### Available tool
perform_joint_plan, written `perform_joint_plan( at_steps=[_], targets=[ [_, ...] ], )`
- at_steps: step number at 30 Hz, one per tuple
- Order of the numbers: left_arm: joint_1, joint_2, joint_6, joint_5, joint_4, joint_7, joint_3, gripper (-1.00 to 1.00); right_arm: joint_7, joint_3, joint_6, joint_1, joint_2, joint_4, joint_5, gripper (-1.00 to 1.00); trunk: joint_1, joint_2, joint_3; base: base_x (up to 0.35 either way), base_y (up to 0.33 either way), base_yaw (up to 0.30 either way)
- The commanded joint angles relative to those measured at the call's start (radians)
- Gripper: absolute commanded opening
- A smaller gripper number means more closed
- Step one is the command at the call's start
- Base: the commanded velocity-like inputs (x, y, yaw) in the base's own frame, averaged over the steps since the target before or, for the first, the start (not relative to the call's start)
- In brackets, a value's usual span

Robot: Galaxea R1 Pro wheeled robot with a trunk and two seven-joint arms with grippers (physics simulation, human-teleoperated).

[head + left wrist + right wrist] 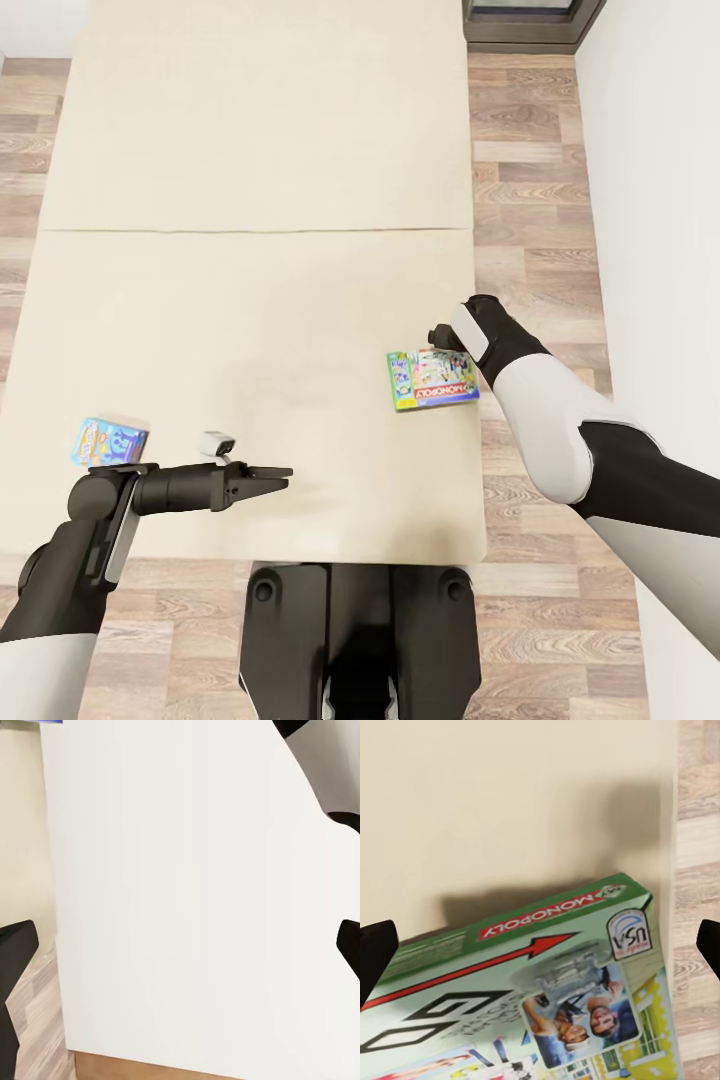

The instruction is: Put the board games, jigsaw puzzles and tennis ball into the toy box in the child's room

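Little looks done from here: the Monopoly board game [433, 380] lies at the bed's [250, 300] right edge, right gripper [440, 336] poised over it with jaws apart, the small blue game [108, 442] sits lower left, left gripper's [272, 478] jaws apart.

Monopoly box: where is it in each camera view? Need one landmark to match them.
Head view: Monopoly box lies on the bed near its right edge, by the right gripper.
Left wrist view: not in it.
Right wrist view: Monopoly box close up, across the lower frame.
Shared landmark: the bed's edge against the wood floor.
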Motion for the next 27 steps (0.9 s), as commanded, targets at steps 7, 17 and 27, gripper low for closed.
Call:
perform_joint_plan(
  at_steps=[7, 17, 27],
  targets=[
    [0.000, 0.000, 0.010, 0.000, 0.000, -0.004, 0.000, 1.00, -0.008, -0.001, 0.002, 0.000, 0.000, -0.001, -0.010, 1.00, 0.001, -0.002, -0.012, 0.000, 0.000, 0.000],
    [0.000, 0.000, 0.009, 0.000, 0.000, -0.004, 0.000, 1.00, -0.008, -0.001, 0.002, 0.000, 0.000, -0.001, -0.010, 1.00, 0.001, -0.002, -0.029, 0.000, 0.000, 0.000],
    [0.000, 0.000, 0.009, 0.000, 0.000, -0.004, -0.001, 1.00, -0.008, -0.001, 0.000, 0.000, 0.000, -0.001, -0.010, 1.00, 0.001, -0.002, -0.040, 0.000, 0.000, 0.000]
  ],
)
